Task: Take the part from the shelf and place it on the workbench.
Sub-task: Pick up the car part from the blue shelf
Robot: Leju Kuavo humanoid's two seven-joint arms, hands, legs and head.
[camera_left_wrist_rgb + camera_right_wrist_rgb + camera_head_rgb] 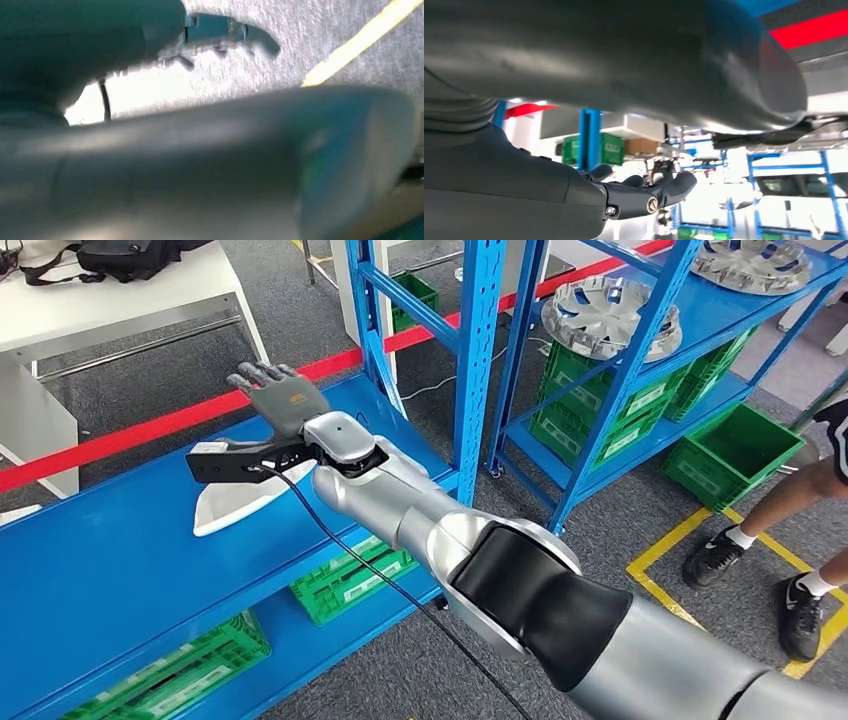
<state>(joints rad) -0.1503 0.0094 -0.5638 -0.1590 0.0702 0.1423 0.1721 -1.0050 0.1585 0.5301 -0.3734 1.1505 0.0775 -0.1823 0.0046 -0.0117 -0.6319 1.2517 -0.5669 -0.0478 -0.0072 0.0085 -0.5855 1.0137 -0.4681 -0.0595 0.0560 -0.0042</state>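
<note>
The part [232,504] is a flat white curved piece lying on the blue shelf board [100,580]. My right arm reaches in from the lower right, and its black wrist camera mount covers the part's upper edge. My right hand [272,396] hovers just beyond and above the part, fingers spread, holding nothing. In the right wrist view the right hand [644,192] is open with its dark fingers stretched out over a bright background. My left hand [220,40] hangs over grey floor, blurred, with nothing in it.
A blue upright post [478,360] stands just right of my forearm. A second blue rack carries silver wheel covers [610,315] and green crates [740,455]. More green crates [350,580] sit under the shelf. A person's legs [790,540] stand at the right by yellow floor tape.
</note>
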